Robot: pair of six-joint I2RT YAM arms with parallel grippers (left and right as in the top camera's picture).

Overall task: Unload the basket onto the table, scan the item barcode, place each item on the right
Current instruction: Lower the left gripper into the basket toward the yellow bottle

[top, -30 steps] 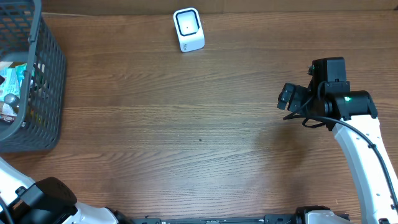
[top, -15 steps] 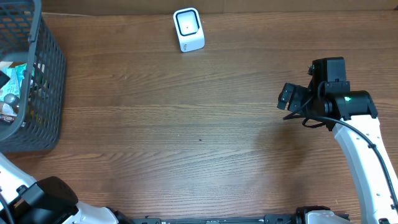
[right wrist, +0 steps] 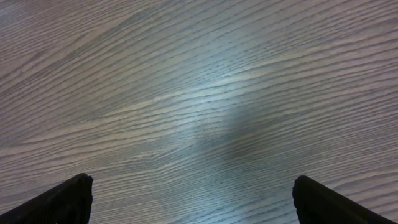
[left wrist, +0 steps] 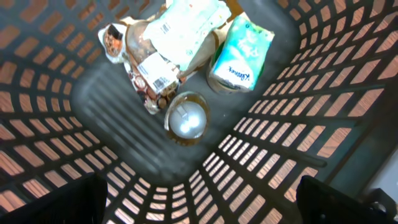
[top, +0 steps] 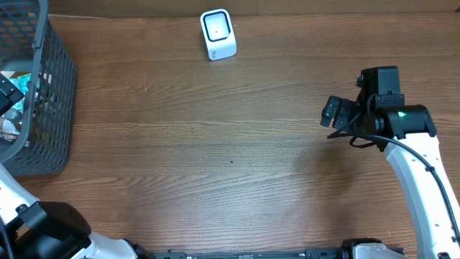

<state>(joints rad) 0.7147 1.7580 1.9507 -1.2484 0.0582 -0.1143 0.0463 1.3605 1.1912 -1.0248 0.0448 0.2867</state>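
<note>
Wood-grain table (top: 215, 158) stretches bare between the white scanner (top: 218, 34) at the far edge and the dark basket (top: 61, 93) on our left, where the things to scan lie. Over the last second our left arm has crept further over the basket, and its dark head now hides part of the contents from above, so we judge a pick is near. Our left gripper (left wrist: 199, 186) hangs wide open and empty above a tissue pack (left wrist: 239, 53), a shiny-lidded jar (left wrist: 185, 118) and a white pouch (left wrist: 186, 25). Beside these is a barcode label (left wrist: 158, 71) that only the wrist view shows. Our right gripper (right wrist: 189, 186) has not moved, jaws spread, holding nothing, over bare wood.
</note>
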